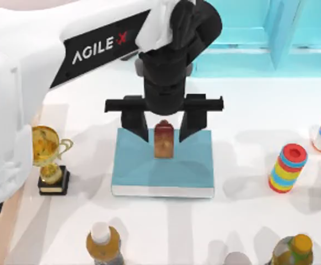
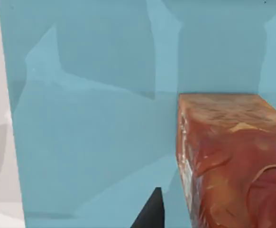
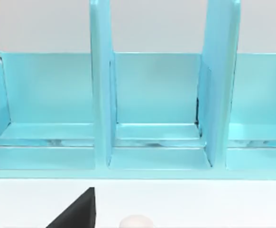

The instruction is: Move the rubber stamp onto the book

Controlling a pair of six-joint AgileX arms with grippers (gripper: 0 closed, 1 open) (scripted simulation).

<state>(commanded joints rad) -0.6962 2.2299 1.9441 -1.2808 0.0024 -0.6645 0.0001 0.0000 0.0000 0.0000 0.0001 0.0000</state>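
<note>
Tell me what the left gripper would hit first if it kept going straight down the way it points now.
Likely the stamp, standing on the book between the left gripper and its open fingers. The fingertips themselves would reach the book cover; depth is unclear.

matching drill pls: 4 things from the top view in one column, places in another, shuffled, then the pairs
Things:
1. rubber stamp
2. left gripper
3. gold trophy
4. rainbow-striped cylinder

Places:
A. on the table right of the book
B. upright on the book's teal cover
C. on the table left of the book
D. over the book's far edge, one finger on either side of the stamp, apart from it

Pairs: 1-B, 2-D, 3-C, 4-A
</note>
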